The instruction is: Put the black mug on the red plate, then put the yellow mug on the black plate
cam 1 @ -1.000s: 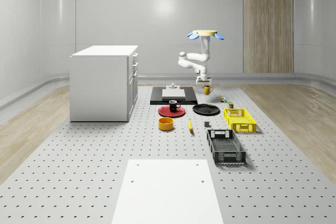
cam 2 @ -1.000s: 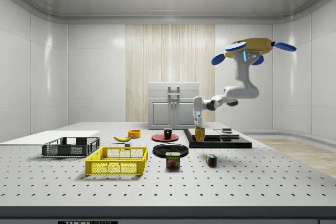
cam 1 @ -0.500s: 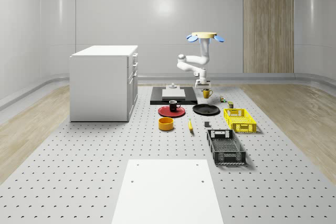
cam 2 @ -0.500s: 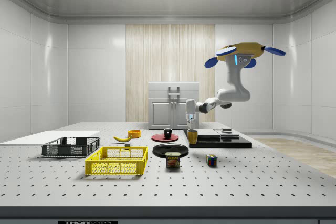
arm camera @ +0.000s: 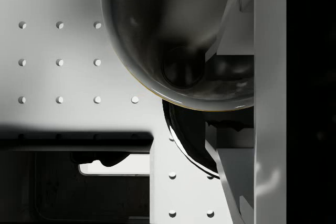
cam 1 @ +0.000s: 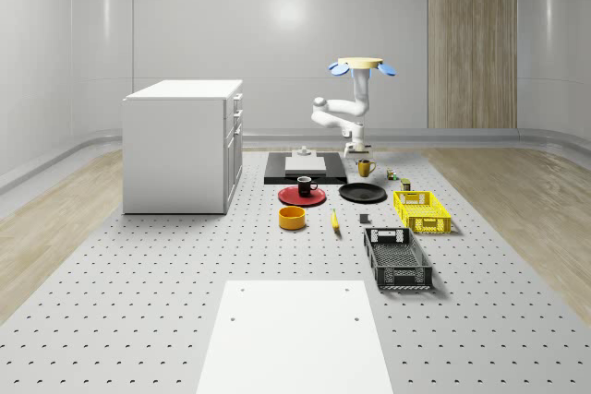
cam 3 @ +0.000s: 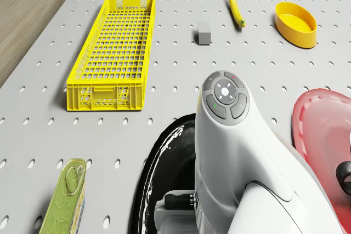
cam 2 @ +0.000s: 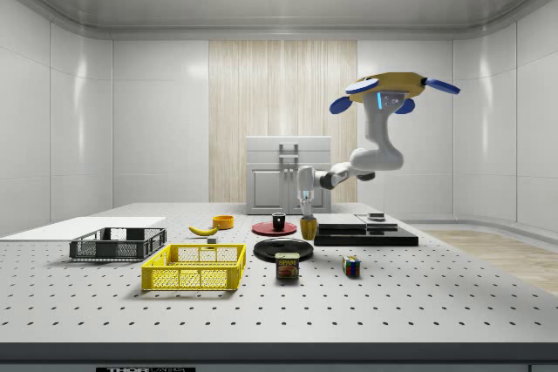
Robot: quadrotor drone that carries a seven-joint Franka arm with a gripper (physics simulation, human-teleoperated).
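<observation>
Drone (cam 1: 361, 65) hovers above the far end of the table (cam 1: 166, 302), over the black base slab (cam 1: 306, 169) and its right edge in the whole-scene view; arm bends down from it toward the plates. Jaws pinching the yellow mug (cam 1: 366, 168) by its rim, gripper (cam 2: 306, 213) directly above it in the side view; one finger (arm camera: 231, 19) lies inside the mug's dark interior in the wrist view. Yellow mug hangs just above the far rim of the black plate (cam 1: 362, 193), at roughly 12 o'clock of the plate in the whole-scene view; whether it touches the plate I cannot tell. Black mug (cam 1: 306, 185) stands upright on the red plate (cam 1: 302, 197), handle toward 3 o'clock in the whole-scene view. Red plate lies at 9 o'clock of the black plate, just beside it. Orange bowl (cam 1: 293, 218) at 6 o'clock of the red plate, near; banana (cam 1: 334, 220) at 3 o'clock of the bowl. Yellow crate (cam 1: 421, 210) at 4 o'clock of the black plate; dark crate (cam 1: 396, 257) at 6 o'clock of the yellow one. White cabinet (cam 1: 183, 144) stands at 9 o'clock of the plates, well apart. Yellow crate sits nearest the side view's camera.
</observation>
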